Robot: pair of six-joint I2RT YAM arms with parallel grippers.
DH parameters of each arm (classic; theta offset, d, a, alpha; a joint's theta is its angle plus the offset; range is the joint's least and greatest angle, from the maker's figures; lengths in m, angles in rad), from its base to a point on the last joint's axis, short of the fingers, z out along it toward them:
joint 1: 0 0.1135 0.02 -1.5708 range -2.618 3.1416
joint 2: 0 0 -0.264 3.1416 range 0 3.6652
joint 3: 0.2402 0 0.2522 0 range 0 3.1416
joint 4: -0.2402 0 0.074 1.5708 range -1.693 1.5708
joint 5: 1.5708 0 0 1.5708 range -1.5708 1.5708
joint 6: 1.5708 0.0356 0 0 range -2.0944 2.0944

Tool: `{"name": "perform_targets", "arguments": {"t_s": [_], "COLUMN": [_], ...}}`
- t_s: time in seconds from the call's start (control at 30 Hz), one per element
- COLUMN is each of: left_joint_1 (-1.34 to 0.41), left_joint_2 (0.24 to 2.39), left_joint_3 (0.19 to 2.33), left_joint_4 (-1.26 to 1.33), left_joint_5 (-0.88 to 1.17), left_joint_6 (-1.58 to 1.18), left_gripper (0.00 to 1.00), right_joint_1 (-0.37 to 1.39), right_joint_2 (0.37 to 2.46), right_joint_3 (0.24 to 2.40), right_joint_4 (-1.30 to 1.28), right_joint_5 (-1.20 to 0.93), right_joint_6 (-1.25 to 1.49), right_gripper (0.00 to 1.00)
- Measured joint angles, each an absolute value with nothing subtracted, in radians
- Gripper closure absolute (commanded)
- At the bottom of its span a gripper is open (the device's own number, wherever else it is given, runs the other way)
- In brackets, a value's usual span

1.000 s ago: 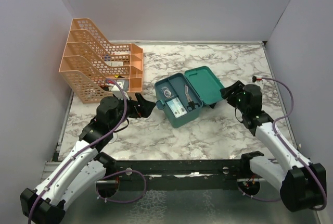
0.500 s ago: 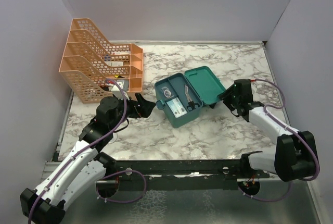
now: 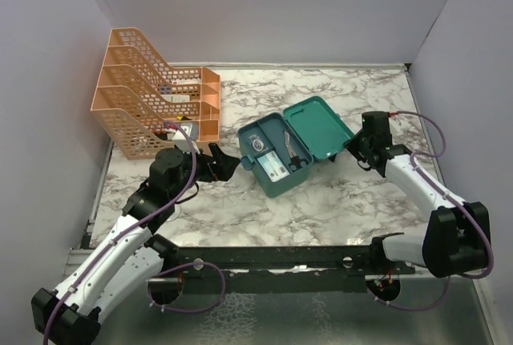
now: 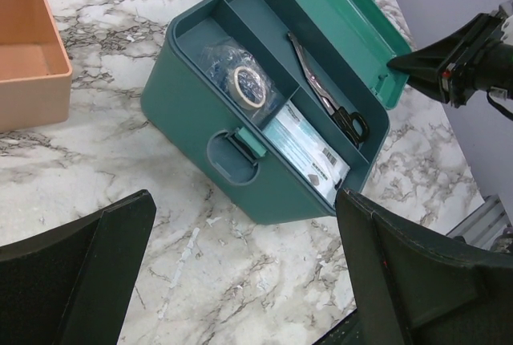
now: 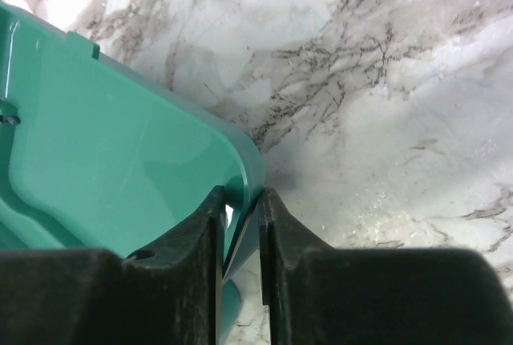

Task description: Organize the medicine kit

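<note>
The teal medicine kit (image 3: 271, 170) stands open mid-table, its lid (image 3: 321, 127) swung back to the right. Inside lie a bagged tape roll (image 4: 247, 84), scissors (image 4: 325, 96) and a white packet (image 4: 309, 152). My right gripper (image 3: 353, 146) pinches the lid's right corner rim; in the right wrist view the fingers (image 5: 192, 237) clamp the teal lid edge (image 5: 244, 172). My left gripper (image 3: 232, 160) hangs open just left of the kit, with its wide jaws (image 4: 244, 200) framing the kit's front wall (image 4: 192, 120) without touching it.
An orange mesh file rack (image 3: 152, 108) stands at the back left, its low front tray (image 4: 28, 48) close to my left arm. Grey walls close in the marble table (image 3: 321, 200) on three sides. A black rail (image 3: 272, 261) runs along the near edge.
My right gripper swung in to the lid's right corner and closed on its rim; the lid has shifted slightly. The left arm has not moved.
</note>
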State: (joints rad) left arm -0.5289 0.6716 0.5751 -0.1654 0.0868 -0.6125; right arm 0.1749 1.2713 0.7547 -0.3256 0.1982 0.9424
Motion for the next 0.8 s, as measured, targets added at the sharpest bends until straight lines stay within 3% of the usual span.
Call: {"name": "perform_targets", "arguments": {"t_s": [0.5,0.67,0.8], "left_joint_1": [-0.529,-0.529,-0.529], "left_joint_2": [0.809,0.900,0.976], "left_joint_3": [0.575,0.575,0.575], "left_joint_4": [-0.145,-0.112,-0.074], "left_joint_5": [0.123,0.136,0.154], "left_joint_6": [-0.685,-0.728,-0.766], "left_gripper": [0.02,0.10,0.23], "right_joint_1": [0.207,0.294,0.433], "right_joint_2": [1.096,1.076,1.073], "right_joint_3": [0.802,0.836,0.881], "right_joint_4": [-0.356,-0.385,-0.417], "right_joint_5": [0.249,0.348,0.500], "right_joint_6": [0.697,0.638,0.607], "right_gripper": [0.90,0.90,0.90]}}
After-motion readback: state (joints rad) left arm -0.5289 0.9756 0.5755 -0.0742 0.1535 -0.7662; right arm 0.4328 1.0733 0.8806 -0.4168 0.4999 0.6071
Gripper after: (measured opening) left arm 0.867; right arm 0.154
